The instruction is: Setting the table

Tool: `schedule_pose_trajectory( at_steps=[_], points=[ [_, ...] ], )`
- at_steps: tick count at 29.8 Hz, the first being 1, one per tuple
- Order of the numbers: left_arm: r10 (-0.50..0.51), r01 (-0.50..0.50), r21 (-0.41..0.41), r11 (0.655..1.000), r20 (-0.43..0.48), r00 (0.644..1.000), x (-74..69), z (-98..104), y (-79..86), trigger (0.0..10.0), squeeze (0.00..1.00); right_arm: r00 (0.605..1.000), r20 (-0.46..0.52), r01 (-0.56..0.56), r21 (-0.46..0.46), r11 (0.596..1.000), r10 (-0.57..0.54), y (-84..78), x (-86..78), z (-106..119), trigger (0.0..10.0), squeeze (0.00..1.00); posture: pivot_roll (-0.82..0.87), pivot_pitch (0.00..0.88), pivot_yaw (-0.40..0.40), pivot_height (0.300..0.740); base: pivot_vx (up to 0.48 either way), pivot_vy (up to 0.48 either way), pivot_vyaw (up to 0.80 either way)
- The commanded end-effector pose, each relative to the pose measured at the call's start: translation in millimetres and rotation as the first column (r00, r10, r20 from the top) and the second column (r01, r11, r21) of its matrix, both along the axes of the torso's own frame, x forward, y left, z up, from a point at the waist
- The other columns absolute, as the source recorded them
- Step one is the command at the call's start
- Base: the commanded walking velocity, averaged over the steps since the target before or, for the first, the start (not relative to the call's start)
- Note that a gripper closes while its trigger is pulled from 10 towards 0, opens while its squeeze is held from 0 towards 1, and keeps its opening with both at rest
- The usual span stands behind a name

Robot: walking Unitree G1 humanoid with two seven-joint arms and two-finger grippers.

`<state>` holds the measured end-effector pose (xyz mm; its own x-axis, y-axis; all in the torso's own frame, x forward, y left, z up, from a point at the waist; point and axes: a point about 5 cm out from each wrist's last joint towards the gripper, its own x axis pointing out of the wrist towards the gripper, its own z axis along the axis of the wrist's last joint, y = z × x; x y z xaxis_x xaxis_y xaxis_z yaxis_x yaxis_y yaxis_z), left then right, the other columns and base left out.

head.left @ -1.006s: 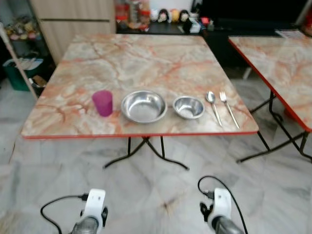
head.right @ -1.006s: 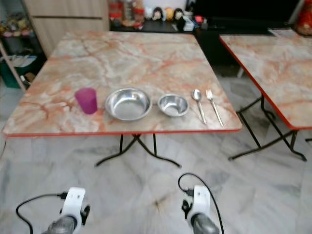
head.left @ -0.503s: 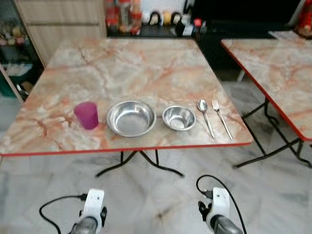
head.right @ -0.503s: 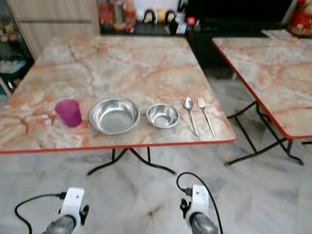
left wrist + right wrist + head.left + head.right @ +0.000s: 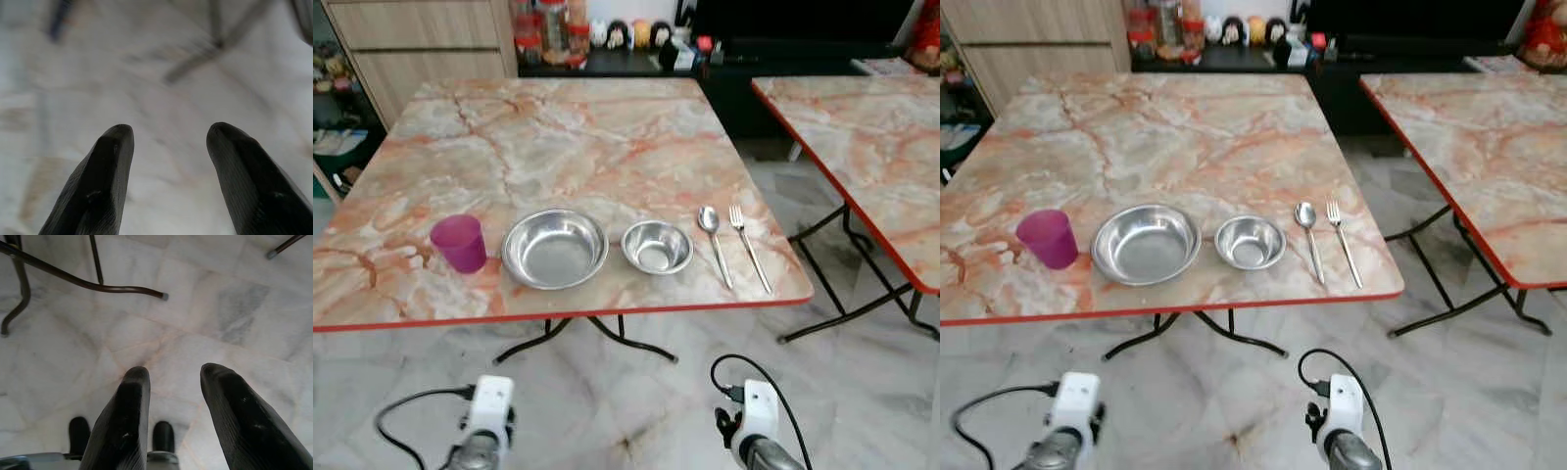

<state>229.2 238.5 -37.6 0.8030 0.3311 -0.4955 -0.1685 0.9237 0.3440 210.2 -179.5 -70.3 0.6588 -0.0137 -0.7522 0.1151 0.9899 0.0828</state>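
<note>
cup (image 5: 458,243), two bowls (image 5: 554,249), spoon (image 5: 713,229), fork (image 5: 748,245) on table (image 5: 578,127)

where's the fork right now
The fork lies near the table's front right corner, just right of the spoon, with the small bowl further left.

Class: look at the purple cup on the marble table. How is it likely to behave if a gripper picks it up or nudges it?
The purple cup looks like thin translucent plastic, so it is probably light and not fragile. It stands upright and is taller than its base is wide, so a sideways nudge could tip it. The table looks glossy, so the cup might also slide.
</note>
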Motion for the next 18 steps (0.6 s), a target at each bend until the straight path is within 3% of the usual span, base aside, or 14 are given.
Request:
schedule_pose_trajectory(
  at_steps=[1,2,4,10,18],
  points=[
    [0.042,-0.042,0.009,0.999,0.007,0.999,-6.8,-2.2,4.0,10.0,0.0,1.0,-0.012,0.003,-0.008,1.0,-0.003,-3.7,-4.3,-2.0,10.0,0.0,0.12,0.098,-0.052,0.74,0.0,0.0,0.0],
    [0.099,-0.102,0.047,0.994,0.059,0.993,-7.6,5.2,20.5,10.0,0.0,1.0,-0.016,-0.004,-0.01,1.0,0.004,-3.6,-5.1,-2.5,10.0,0.0,0.13,0.103,-0.054,0.74,0.0,0.0,0.0],
    [0.123,-0.13,0.07,0.989,0.096,0.988,-7.2,10.7,29.6,10.0,0.0,1.0,-0.018,-0.007,-0.01,1.0,0.007,-3.4,-5.5,-2.7,10.0,0.0,0.13,0.103,-0.054,0.74,0.0,0.0,0.0],
    [0.075,-0.098,0.079,0.992,0.251,0.965,4.8,30.7,33.4,10.0,0.0,1.0,-0.018,-0.019,-0.008,1.0,0.019,-1.5,-5.1,-2.7,10.0,0.0,0.14,0.113,-0.05,0.74,0.0,0.0,0.0],
    [0.038,-0.095,0.094,0.991,0.478,0.877,0.4,60.6,35.2,10.0,0.0,1.0,-0.022,-0.018,-0.011,1.0,0.018,-3.4,-7.3,-3.6,10.0,0.0,0.15,0.111,-0.051,0.74,0.0,0.0,0.0]
  ],
)
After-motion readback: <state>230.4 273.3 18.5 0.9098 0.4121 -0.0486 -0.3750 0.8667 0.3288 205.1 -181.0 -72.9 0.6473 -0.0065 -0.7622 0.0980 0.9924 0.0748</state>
